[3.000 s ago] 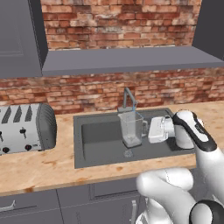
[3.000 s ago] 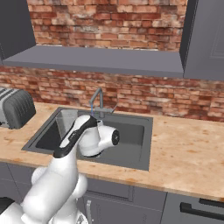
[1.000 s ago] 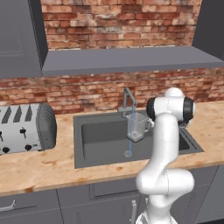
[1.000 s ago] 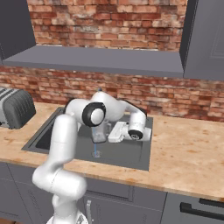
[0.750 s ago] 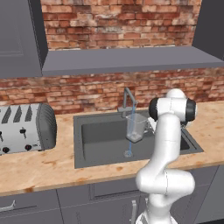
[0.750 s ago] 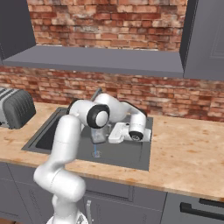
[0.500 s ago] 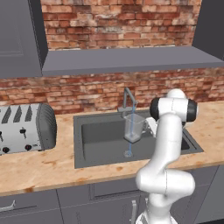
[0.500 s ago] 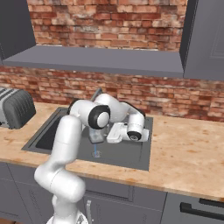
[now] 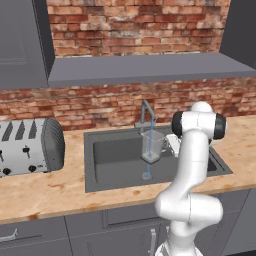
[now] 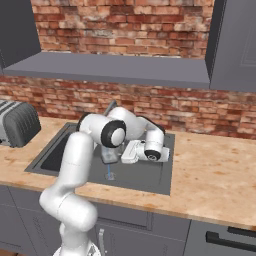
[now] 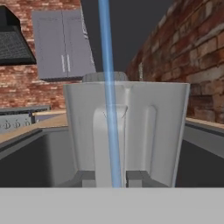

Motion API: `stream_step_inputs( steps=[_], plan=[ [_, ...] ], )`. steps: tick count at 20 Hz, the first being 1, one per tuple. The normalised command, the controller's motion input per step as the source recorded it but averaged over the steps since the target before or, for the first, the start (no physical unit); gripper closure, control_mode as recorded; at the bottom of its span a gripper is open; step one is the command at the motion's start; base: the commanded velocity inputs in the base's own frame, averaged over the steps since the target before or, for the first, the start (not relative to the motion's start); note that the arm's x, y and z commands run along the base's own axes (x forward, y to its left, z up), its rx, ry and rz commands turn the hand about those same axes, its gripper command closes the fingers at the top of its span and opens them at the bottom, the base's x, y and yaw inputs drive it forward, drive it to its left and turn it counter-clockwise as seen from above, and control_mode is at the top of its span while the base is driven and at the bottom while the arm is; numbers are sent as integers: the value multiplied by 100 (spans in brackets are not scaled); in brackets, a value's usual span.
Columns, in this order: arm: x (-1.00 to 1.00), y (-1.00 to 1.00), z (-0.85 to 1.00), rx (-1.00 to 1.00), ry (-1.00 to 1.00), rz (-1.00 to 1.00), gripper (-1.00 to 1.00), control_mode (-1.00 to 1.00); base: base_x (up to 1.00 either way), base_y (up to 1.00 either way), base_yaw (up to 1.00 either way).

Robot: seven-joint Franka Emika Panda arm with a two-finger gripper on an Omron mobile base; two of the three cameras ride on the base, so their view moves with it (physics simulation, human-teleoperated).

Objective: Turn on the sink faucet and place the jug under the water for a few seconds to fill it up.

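The clear jug [image 9: 151,146] hangs upright over the dark sink [image 9: 112,159], below the hooked spout of the grey faucet [image 9: 145,113]. My gripper [image 9: 165,144] reaches it from the right and is shut on its side handle. In the hand view my gripper [image 11: 110,178] has the handle between its fingertips [image 11: 85,177], and the jug [image 11: 144,131] stands close ahead. The water [image 11: 109,87] falls as a thin blue stream straight across the jug and runs on down to the sink floor [image 9: 146,175]. From the right base view the jug [image 10: 108,154] is half hidden behind my arm.
A silver four-slot toaster [image 9: 27,146] stands on the wooden counter [image 9: 45,192] left of the sink. A brick wall and a grey ledge [image 9: 145,67] rise behind the faucet. More counter [image 10: 215,175] lies right of the sink.
Since three seconds ago the arm has risen from low on the right to stand upright by the sink. The jug has stayed under the spout.
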Motion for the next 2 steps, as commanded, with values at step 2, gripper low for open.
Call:
stream_step_inputs(
  steps=[2],
  plan=[
    [0,0,0,0,0,0,100,-100,0,0,0]
  ],
)
